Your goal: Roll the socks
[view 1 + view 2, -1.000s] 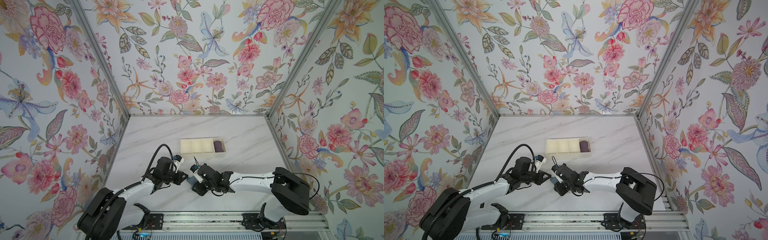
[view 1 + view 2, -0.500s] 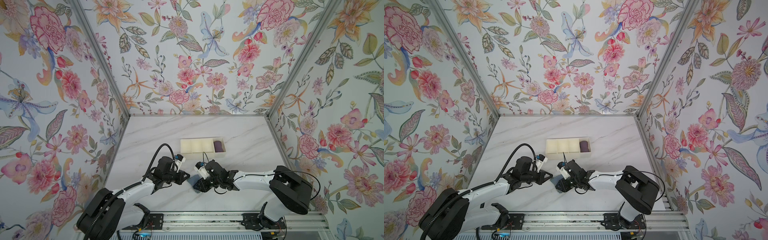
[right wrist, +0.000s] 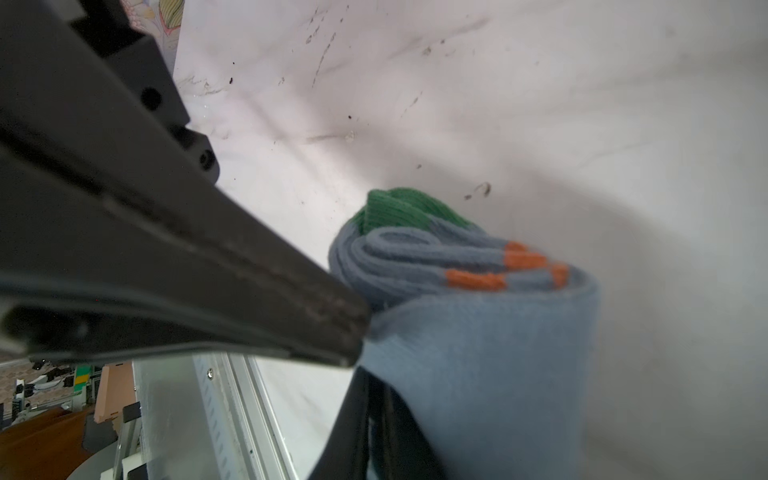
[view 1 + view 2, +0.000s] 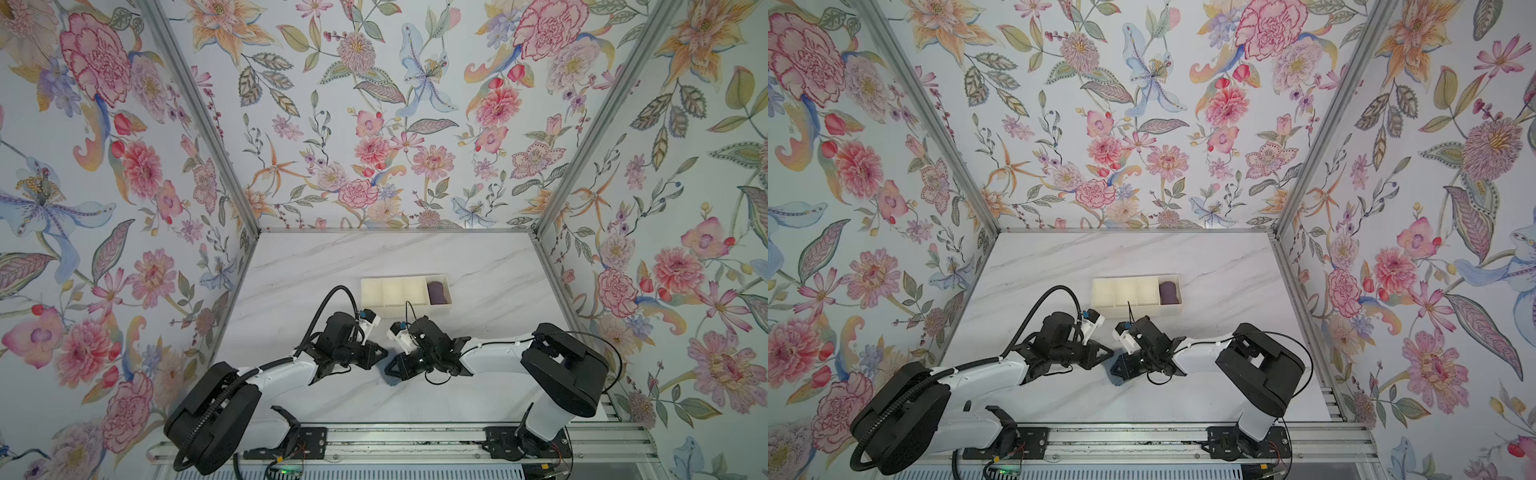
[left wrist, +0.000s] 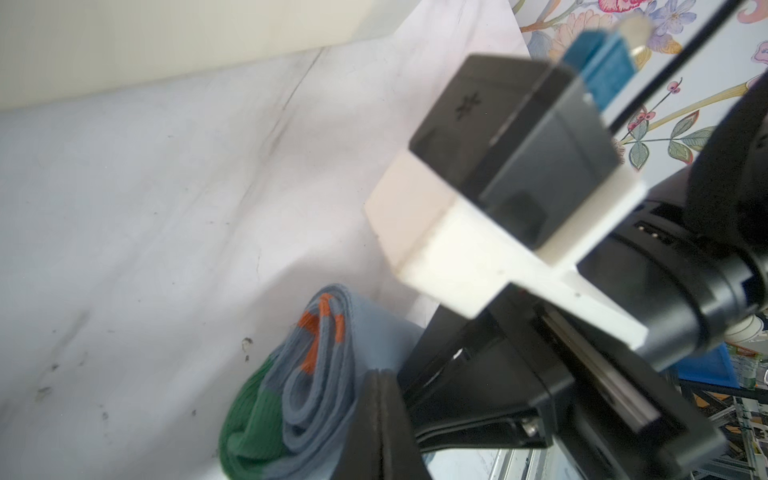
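Observation:
The socks (image 5: 303, 386) are a rolled blue-grey bundle (image 3: 478, 332) with a green end and orange stripes, lying on the marble table. In both top views the gripper heads partly hide them. My left gripper (image 5: 380, 399) is shut, and its tips press into the bundle at the edge of the outer layer. I see no fabric between them. The outer blue-grey layer drapes over my right gripper (image 3: 374, 424), whose jaws stand almost together on that fabric. Both grippers meet tip to tip at the table's front middle: left gripper (image 4: 383, 354) (image 4: 1111, 353), right gripper (image 4: 390, 368) (image 4: 1113, 368).
A cream divided tray (image 4: 399, 311) (image 4: 1133, 311) stands just behind the grippers, with a dark purple rolled bundle (image 4: 437, 291) (image 4: 1169, 291) in its right end compartment. Floral walls close in three sides. The metal rail (image 4: 395, 436) runs along the front.
The right gripper's jaws have drawn together and its wrist has turned and shifted slightly away from the left gripper. The left arm has moved slightly towards the right gripper.

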